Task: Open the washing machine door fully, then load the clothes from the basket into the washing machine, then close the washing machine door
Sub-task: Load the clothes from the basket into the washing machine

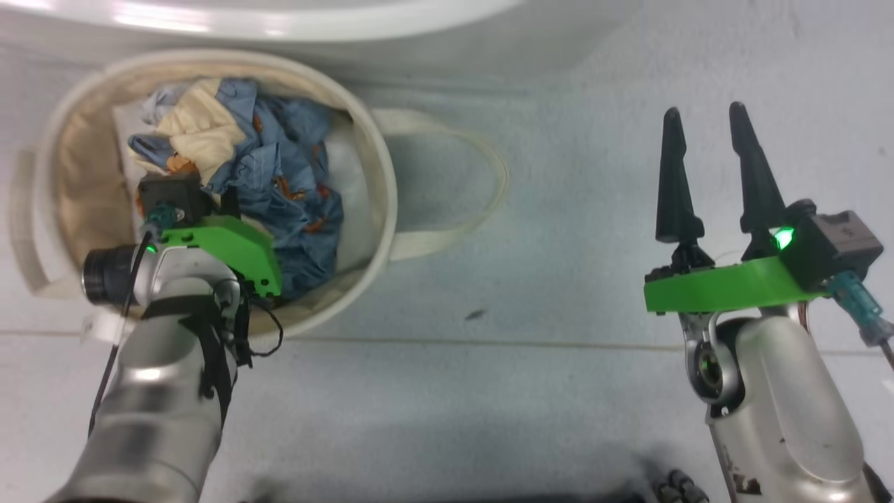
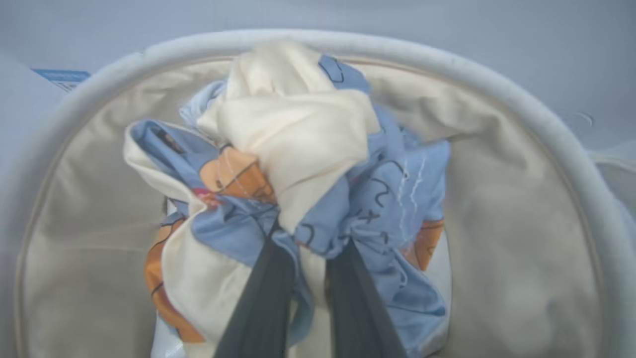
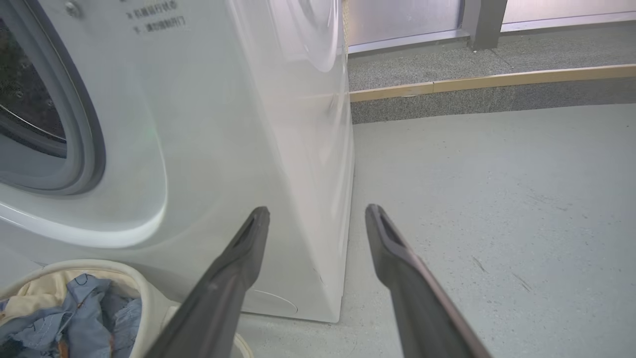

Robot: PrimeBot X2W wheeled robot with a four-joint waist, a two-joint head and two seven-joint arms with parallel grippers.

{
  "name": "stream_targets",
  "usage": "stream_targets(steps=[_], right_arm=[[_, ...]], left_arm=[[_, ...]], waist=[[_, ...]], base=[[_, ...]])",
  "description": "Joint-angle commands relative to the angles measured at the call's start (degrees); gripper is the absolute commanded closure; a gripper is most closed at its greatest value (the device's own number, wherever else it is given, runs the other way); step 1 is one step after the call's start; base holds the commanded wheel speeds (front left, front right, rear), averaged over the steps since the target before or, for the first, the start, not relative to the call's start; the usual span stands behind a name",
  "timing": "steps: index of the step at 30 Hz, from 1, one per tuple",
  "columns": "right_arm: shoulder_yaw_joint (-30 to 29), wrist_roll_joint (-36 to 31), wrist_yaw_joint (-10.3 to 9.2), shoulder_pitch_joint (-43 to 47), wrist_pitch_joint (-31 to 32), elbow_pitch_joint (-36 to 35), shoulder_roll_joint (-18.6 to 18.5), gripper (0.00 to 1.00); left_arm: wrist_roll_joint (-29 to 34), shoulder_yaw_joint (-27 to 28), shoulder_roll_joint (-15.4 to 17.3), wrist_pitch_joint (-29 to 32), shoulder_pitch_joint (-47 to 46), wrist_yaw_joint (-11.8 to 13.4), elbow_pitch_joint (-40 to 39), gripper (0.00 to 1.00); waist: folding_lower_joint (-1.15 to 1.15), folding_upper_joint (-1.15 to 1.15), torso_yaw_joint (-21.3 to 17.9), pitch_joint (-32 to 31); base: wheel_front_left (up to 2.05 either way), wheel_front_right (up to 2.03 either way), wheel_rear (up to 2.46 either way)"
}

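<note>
Cream canvas basket (image 1: 380,175) — left gripper (image 2: 312,237) pinching the clothes (image 2: 298,134) inside, right gripper (image 1: 704,110) spread wide, empty.

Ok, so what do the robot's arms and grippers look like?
Silver, rounded metal shells on the left arm and right arm; black cables run along the left one. Each wrist has a bright green plate and a dark camera box. The left gripper and right gripper each have two long, tapering dark fingers.
</note>
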Motion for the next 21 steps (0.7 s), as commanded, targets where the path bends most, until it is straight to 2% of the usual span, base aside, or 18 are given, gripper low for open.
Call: stream_targets(steps=[1,11,21], right_arm=[[1.40,0.39,0.01,2.51,-0.70,-1.33,0.14,0.00],[1.95,1.54,0.01,6.18,-0.70,0.71,0.14,0.00],[0.60,3.37,0.01,11.38,-0.70,0.67,0.14,0.00]], left_arm=[[-0.22,1.55,2.51,-0.72,2.06,0.11,-1.97,1.00],[3.44,5.72,1.96,-0.74,14.63,0.16,-19.95,1.00],[7.68,7.48,-0.25,-0.75,27.88,-3.99,-35.83,1.00]], waist=[[0.01,0.00,1.12,-3.07],[0.01,0.00,2.99,-14.53],[0.01,0.00,3.32,-25.35]], base=[[0.00,0.00,0.00],[0.00,0.00,0.00],[0.00,0.00,0.00]])
